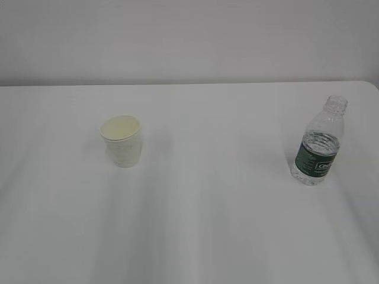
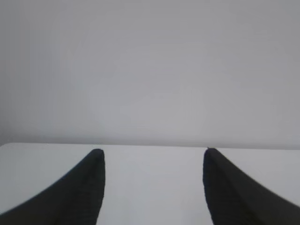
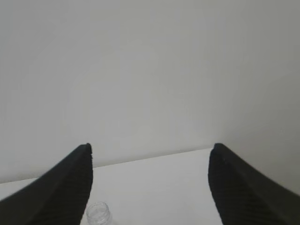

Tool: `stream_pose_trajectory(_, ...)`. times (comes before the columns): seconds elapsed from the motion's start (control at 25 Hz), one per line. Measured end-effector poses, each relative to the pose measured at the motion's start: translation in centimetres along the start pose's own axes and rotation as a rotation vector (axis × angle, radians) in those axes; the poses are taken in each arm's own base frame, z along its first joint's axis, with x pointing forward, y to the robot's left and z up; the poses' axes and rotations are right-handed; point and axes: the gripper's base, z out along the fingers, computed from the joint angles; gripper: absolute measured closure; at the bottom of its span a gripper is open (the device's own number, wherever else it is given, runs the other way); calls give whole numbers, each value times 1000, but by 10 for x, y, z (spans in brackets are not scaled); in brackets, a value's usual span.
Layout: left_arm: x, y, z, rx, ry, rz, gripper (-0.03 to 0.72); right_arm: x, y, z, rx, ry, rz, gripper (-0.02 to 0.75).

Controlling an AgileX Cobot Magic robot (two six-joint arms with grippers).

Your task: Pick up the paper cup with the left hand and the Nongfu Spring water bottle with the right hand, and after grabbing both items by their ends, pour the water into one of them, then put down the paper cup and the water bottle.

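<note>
The exterior view looks down at a slant from in front of the white table (image 1: 195, 225) toward the back wall (image 1: 189, 35), far enough off to take in both the paper cup (image 1: 122, 142) and the bottle (image 1: 318, 145). Each wrist view sits low behind its own dark fingers (image 2: 84, 187), facing level across the tabletop to the same wall. The right wrist view shares the bottle's open neck (image 3: 99, 214) with the exterior view, seen close at its lower edge.
</note>
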Motion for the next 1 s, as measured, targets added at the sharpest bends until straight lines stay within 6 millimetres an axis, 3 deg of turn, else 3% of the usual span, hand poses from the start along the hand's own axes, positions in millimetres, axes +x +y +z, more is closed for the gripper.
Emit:
stream_pose_trajectory(0.12, 17, -1, 2, 7, 36, 0, 230, 11, 1, 5, -12, 12, 5, 153)
stream_pose_trajectory(0.44, 32, -23, 18, 135, 69, 29, 237, 31, 9, 17, -73, 70, -64, 153)
stream_pose_trajectory(1.0, 84, -56, 63, 232, 113, 74, 238, 81, 6, 12, -103, 50, -52, 153)
